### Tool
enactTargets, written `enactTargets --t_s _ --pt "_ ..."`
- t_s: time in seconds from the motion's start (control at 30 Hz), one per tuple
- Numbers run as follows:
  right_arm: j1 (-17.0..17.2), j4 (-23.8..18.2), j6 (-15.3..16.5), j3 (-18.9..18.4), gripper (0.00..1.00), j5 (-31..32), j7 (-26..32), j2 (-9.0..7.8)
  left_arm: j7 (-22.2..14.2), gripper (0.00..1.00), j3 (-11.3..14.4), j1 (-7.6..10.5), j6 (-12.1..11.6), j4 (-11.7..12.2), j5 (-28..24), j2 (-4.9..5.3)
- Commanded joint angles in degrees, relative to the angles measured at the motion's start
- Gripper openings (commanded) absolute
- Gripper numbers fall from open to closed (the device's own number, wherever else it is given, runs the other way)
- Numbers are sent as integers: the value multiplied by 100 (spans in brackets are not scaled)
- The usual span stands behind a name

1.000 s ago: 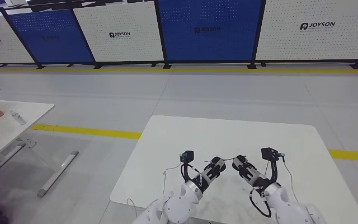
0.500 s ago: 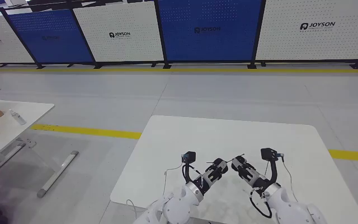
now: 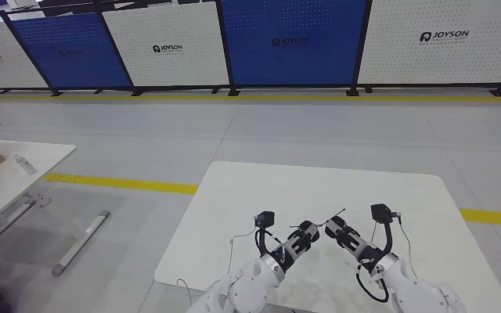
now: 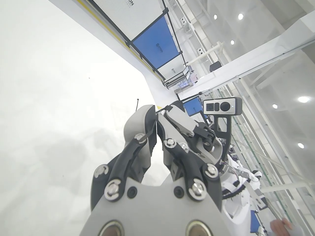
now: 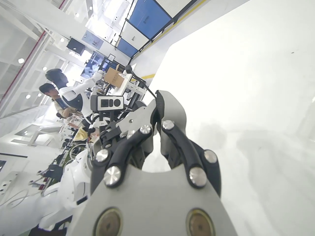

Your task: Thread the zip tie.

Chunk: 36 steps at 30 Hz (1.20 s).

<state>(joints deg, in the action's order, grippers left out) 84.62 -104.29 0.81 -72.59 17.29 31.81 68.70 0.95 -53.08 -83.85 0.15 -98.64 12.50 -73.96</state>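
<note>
A thin black zip tie (image 3: 338, 214) is held between my two grippers, well above the front part of the white table (image 3: 313, 184). My left gripper (image 3: 308, 228) (image 4: 156, 111) is shut on the strap, and the strap's thin tip (image 4: 137, 100) pokes out past the fingertips. Close to its right, my right gripper (image 3: 333, 224) (image 5: 157, 97) is shut on the other end. There the strap runs out to the zip tie's square head (image 5: 128, 68). The two grippers' tips nearly touch. How the strap runs between them is hidden by the fingers.
The table's front edge (image 3: 188, 283) lies just below the arms, and bare tabletop stretches behind and to the right. A second white table (image 3: 23, 168) stands far left across the floor. Blue and white panels (image 3: 293, 43) line the back.
My right arm has shifted slightly to the right and turned, so the zip tie's free end now sticks up farther behind the grippers. The left gripper has hardly moved.
</note>
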Motion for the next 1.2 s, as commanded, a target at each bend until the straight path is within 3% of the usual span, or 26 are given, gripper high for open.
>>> enactTargets --t_s 0.0,0.03,0.1,0.2,0.37,0.47,0.53,1.17 --pt "-12 -5 -43 6 0 66 -12 -4 11 0 -2 4 16 -5 14 -2" --pt "-15 -6 -56 12 0 76 -19 -4 11 0 -3 5 19 -6 16 -3" --pt "-26 -2 -70 19 22 77 -25 -6 9 0 -6 8 23 -7 26 -4" --pt "-37 -4 -79 16 25 104 -52 -10 4 0 -9 6 26 -6 24 -6" --pt "-48 -10 -99 14 23 115 -87 -15 -14 0 -10 16 30 8 10 -12" --pt "-52 -12 -100 15 16 145 -115 -18 -6 0 -12 26 38 16 7 -17" --pt "-55 -11 -103 12 0 145 -132 -20 -2 0 -11 28 35 18 7 -19" --pt "-90 34 -40 59 0 160 -94 -39 -68 0 16 20 -24 -13 53 -31"
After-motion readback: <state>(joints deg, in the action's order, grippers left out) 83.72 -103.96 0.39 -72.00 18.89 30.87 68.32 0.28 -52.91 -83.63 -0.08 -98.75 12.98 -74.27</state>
